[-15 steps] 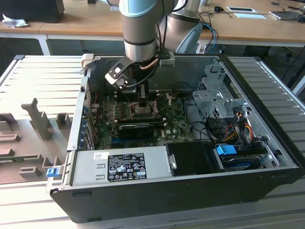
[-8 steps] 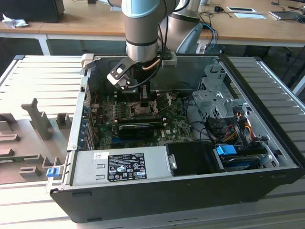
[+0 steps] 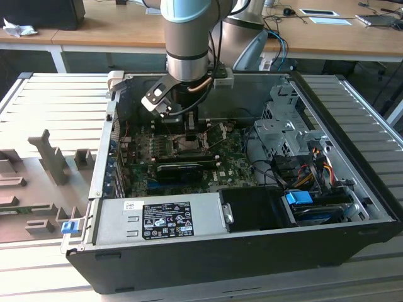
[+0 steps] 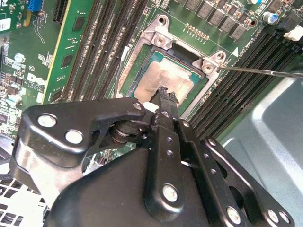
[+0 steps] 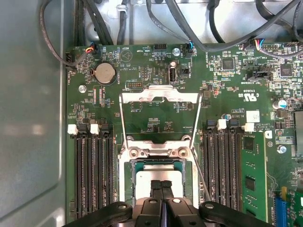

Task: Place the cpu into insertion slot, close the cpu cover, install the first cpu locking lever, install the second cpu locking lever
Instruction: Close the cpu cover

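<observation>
The cpu [image 5: 143, 184] lies flat in the socket on the green motherboard [image 5: 156, 61], its dull silver top [image 4: 165, 75] showing in both wrist views. The cpu cover [image 5: 158, 93], a thin silver frame, stands swung open on its hinge beyond the socket. My gripper [image 5: 161, 183] is shut, its two black fingertips [image 4: 166, 94] pressed together right at the cpu's top, with nothing between them. A thin wire locking lever [image 5: 201, 175] stands free beside the socket, also seen as a lever [image 4: 265, 72] in the second wrist view. In the exterior view my gripper [image 3: 189, 126] reaches down into the open computer case.
Black memory slots [image 5: 92, 175] flank the socket on both sides. Cables [image 5: 189, 23] run along the drive cage. The case [image 3: 252, 251] also holds a power supply [image 3: 167, 220] at the exterior view's front, and the drive cage [image 3: 283, 135] and wire bundles [image 3: 308, 170] on its right.
</observation>
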Robot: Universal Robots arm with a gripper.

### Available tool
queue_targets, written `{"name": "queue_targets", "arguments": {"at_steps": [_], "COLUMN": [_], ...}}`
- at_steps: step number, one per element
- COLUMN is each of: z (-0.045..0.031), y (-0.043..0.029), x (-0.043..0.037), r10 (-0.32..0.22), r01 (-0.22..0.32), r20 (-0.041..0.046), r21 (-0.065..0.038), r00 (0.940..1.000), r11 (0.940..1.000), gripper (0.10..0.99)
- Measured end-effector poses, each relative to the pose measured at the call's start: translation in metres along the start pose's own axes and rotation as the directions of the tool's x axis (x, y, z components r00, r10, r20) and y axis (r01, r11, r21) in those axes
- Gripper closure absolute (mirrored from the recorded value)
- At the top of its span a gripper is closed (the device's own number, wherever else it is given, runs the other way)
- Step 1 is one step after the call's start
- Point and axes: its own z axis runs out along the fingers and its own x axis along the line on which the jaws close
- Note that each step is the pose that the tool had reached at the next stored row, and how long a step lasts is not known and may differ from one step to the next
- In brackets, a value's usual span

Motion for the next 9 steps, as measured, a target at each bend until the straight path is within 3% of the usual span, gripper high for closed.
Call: {"name": "queue_targets", "arguments": {"at_steps": [9], "z": [-0.0034], "y": [0.0002], "x": [0.0000], "r10": [0.000], "r01": [0.000], "r20": [0.0001], "r21": [0.000], "r00": [1.0000], "r11": [1.0000], "gripper": [0.980]}}
